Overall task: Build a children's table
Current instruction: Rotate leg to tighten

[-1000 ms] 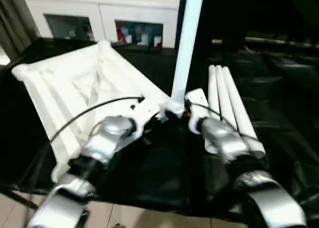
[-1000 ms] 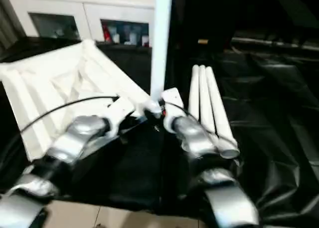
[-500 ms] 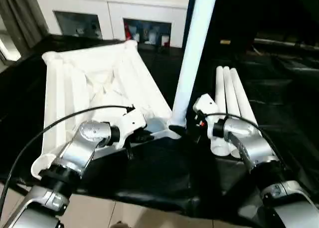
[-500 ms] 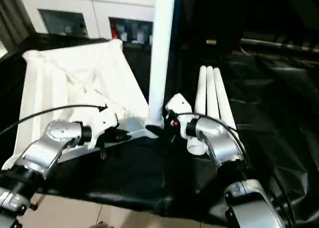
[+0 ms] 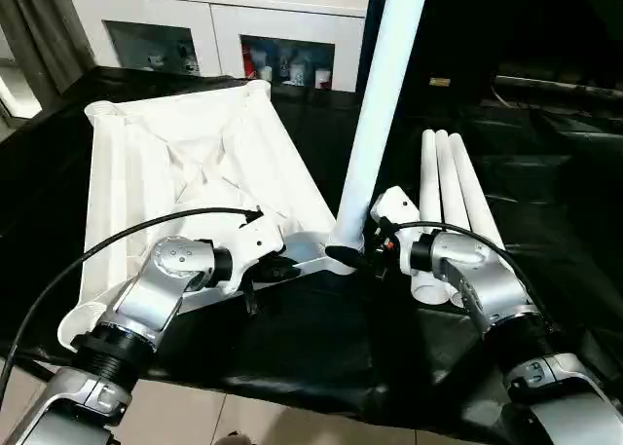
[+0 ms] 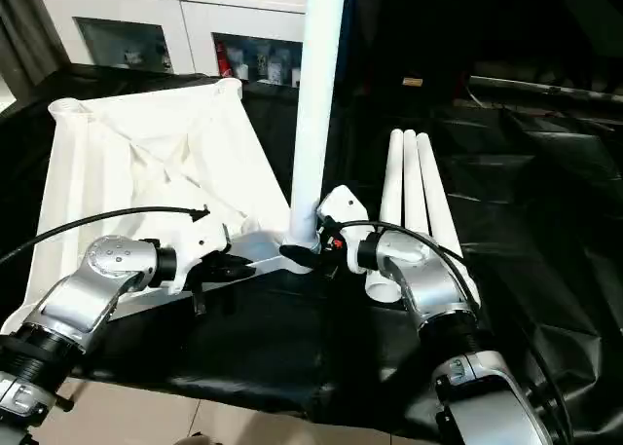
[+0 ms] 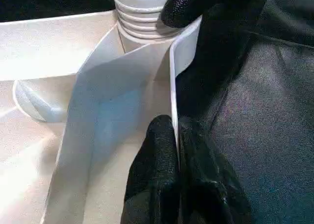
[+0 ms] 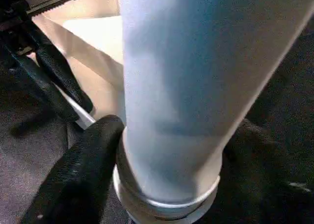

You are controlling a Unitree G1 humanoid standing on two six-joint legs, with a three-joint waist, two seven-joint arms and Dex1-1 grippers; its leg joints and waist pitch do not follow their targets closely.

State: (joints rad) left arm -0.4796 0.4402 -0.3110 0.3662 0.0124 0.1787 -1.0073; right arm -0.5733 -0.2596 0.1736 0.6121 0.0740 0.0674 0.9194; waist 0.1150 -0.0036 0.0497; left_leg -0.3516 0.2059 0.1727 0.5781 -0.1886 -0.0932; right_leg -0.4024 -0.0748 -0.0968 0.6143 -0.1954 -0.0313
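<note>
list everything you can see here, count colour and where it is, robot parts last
tabletop: 1, white plastic, ribbed underside up, on the black sheet at the robot's left
upright leg: 1, white tube, standing in the tabletop's near right corner socket
spare legs: 3, white tubes, lying side by side on the sheet at the robot's right
black sheet: 1, black, covering the work surface
cabinet: 1, white with glass doors, behind the work surface
floor: light tiles, along the near edge
left gripper: 1, black fingers, pinching the tabletop's thin edge wall near the socket
right gripper: 1, black fingers, clasping the base of the upright leg
forearms: 2, silver, reaching in from the near edge
</note>
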